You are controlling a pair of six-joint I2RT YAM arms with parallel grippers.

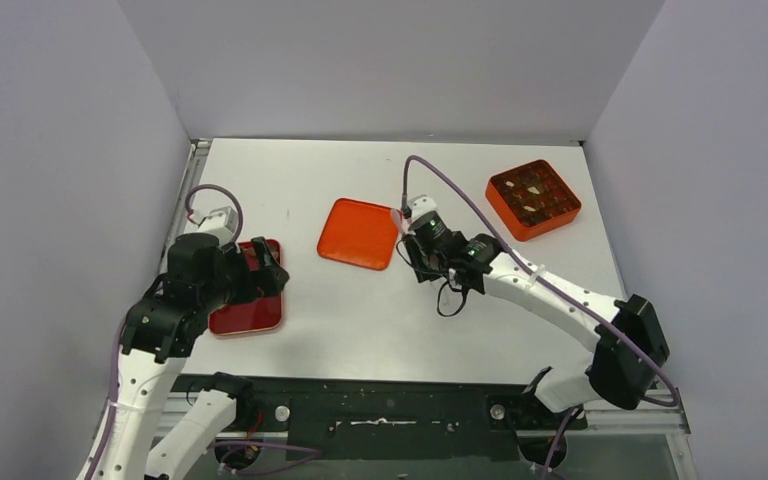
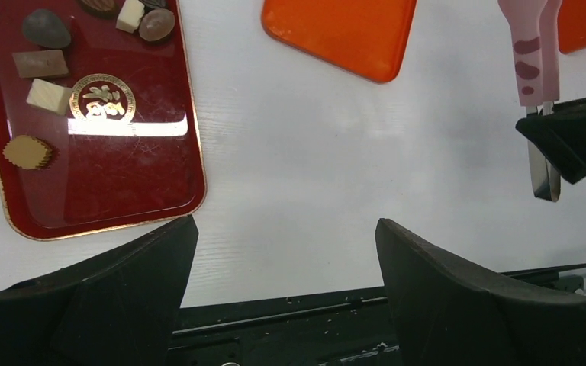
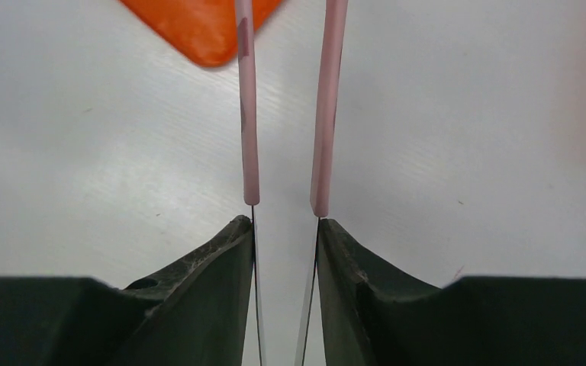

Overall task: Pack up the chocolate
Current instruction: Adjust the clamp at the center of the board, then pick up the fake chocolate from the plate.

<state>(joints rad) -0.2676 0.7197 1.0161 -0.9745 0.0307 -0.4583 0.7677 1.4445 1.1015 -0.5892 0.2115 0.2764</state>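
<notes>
— White table point(image 1: 380, 330), with pale grey walls point(image 1: 390, 60) on three sides. What sits at the left?

— Red tray point(image 2: 114, 175), gold-rimmed, with a gold emblem. Chocolate point(image 2: 46, 29) is clustered at one end, in dark, tan and cream pieces (one ridged tan piece lies apart, near the rim). Left gripper point(image 2: 286, 227) is poised over the tray in the overhead view, fingers spread wide, nothing between them.

— And the centre?

— Orange lid point(image 1: 358, 234), flat on the table, well apart from the tray. Just to its right, the right gripper point(image 3: 284, 225) clamps the pink tongs point(image 2: 532, 57) by their metal ends. The two pink arms run almost parallel, a narrow gap between them. Their tips fall outside the wrist views, so whether they pinch anything cannot be told.

— Far right?

— Orange box point(image 1: 508, 218), near the back corner, divided into small compartments. Several hold chocolate, dark and pale.
</notes>
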